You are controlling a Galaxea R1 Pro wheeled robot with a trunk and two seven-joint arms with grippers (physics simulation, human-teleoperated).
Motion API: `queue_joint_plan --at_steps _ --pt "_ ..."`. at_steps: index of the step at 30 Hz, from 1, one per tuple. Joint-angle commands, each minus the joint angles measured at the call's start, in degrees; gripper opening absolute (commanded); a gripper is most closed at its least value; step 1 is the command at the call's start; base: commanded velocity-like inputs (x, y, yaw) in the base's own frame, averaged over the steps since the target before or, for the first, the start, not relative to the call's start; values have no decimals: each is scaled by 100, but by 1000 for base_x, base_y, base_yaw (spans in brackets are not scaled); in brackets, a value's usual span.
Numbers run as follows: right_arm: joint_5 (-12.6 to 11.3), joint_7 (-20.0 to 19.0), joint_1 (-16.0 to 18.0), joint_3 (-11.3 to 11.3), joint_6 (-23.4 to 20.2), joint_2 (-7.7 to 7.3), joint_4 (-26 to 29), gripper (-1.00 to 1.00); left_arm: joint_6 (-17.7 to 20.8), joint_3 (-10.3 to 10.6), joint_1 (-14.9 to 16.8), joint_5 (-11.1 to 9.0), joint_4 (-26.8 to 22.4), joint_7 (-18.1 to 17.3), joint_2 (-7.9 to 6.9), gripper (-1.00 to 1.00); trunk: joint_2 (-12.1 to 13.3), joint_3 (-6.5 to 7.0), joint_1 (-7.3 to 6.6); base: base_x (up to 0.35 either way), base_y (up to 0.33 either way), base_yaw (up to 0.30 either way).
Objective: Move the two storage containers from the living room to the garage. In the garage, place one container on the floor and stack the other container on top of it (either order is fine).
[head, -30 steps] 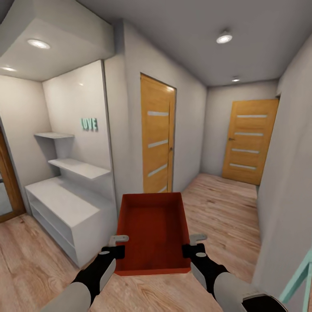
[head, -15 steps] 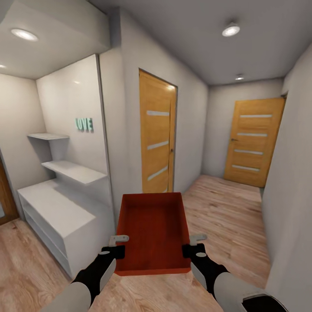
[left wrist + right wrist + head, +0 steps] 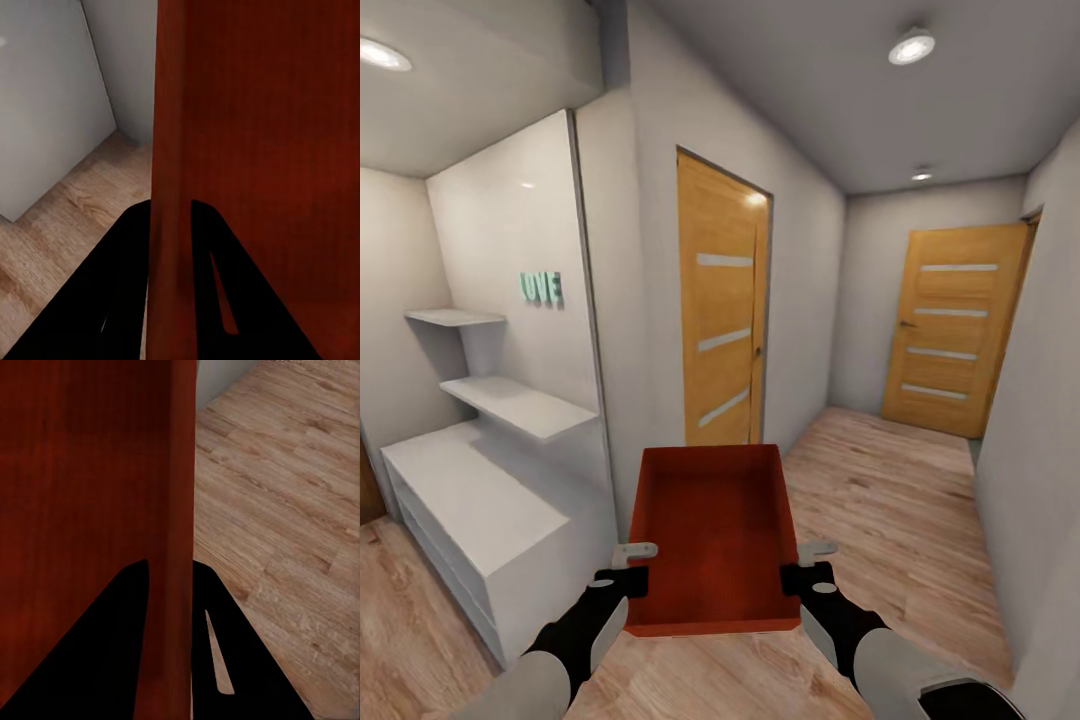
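One red-orange storage container (image 3: 715, 535) is held level in front of me, carried between both arms above light wood-plank flooring. My left gripper (image 3: 632, 565) is shut on its left wall, and the left wrist view has that red wall (image 3: 169, 187) running between the dark fingers. My right gripper (image 3: 800, 563) is shut on the right wall, which also passes between the fingers in the right wrist view (image 3: 176, 532). The bin is empty inside.
A white shelf unit (image 3: 480, 500) with teal letters stands close at the left. A wooden door (image 3: 722, 320) is ahead left, another wooden door (image 3: 950, 330) closes the corridor's far end. A grey wall (image 3: 1040, 480) runs along the right. Wood floor (image 3: 900, 500) stretches ahead.
The whole view has shifted: the shelf unit slid left and the doors look nearer, so the camera moved forward. The container stays gripped the same way.
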State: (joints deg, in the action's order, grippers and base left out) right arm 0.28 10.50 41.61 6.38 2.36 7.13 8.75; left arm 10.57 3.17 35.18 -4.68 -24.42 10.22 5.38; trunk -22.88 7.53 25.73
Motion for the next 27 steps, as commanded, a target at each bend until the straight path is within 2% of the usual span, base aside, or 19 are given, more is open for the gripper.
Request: queue_joint_plan --at_steps 1,18,27 --pt "42 31 5 -119 204 -1 13 -100 41 -246 -2 2 -2 85 -64 -100 -4 -2 5 323 0 0" --pt "42 28 5 -119 199 4 13 -100 41 -246 -2 2 -2 85 -64 -100 -4 -2 5 323 0 -3" --pt "42 14 5 -119 190 17 13 -100 41 -247 -2 2 -2 85 -64 -100 -4 -2 5 323 31 -239"
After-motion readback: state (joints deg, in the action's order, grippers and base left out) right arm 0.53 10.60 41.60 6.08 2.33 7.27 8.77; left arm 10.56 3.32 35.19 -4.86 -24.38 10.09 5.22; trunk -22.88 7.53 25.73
